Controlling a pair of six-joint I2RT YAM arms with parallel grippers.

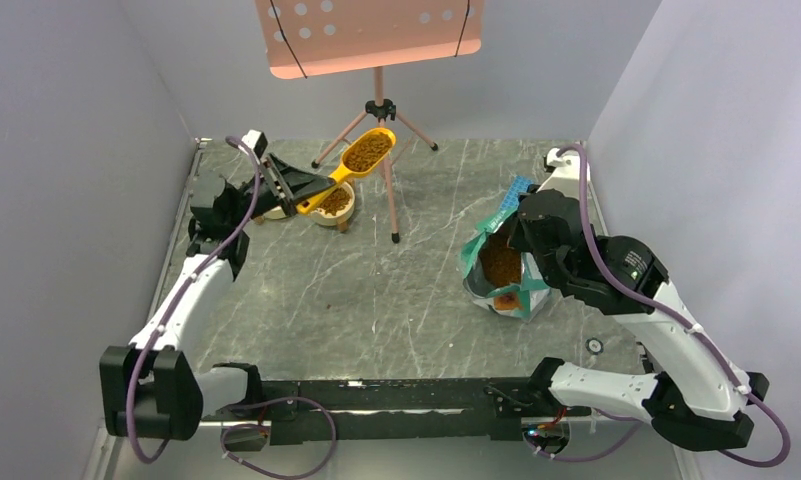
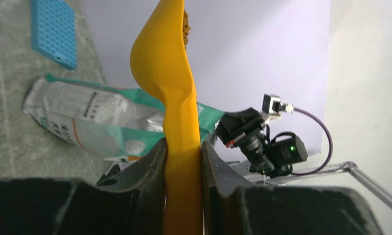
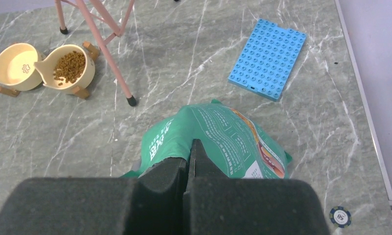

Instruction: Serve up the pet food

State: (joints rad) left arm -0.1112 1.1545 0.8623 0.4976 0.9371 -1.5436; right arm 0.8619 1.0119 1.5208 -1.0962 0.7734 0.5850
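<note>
Grey marbled bench (image 1: pixel 376 300), plain white walls on three sides, and a pink stand (image 1: pixel 381 110) on tripod legs at the far end.

Top view: the left gripper (image 1: pixel 311 190) holds a yellow scoop (image 1: pixel 361 158) by its handle. The scoop is heaped with pet food (image 1: pixel 368 152). Its loaded end sits past the near bowl (image 1: pixel 334 205), towards the stand. More of the same brown pellets lie in that bowl and in the open mouth of the green bag (image 1: pixel 496 270).

Left wrist view: the jaws are clamped flat on the handle, and the scoop is held about level.

Right wrist view: the right gripper (image 3: pixel 190 152) is closed tight, apparently pinching the bag's rim. A second bowl (image 3: pixel 15 66) sits empty, touching the filled one. A blue studded plate (image 3: pixel 267 58) and a small token (image 3: pixel 340 215) lie off to the side.

Judgement: the pour is in hand. The heap should first be drawn back over a bowl. The wrist should then roll slowly so the pellets slide off the lip rather than scatter across the bench.
</note>
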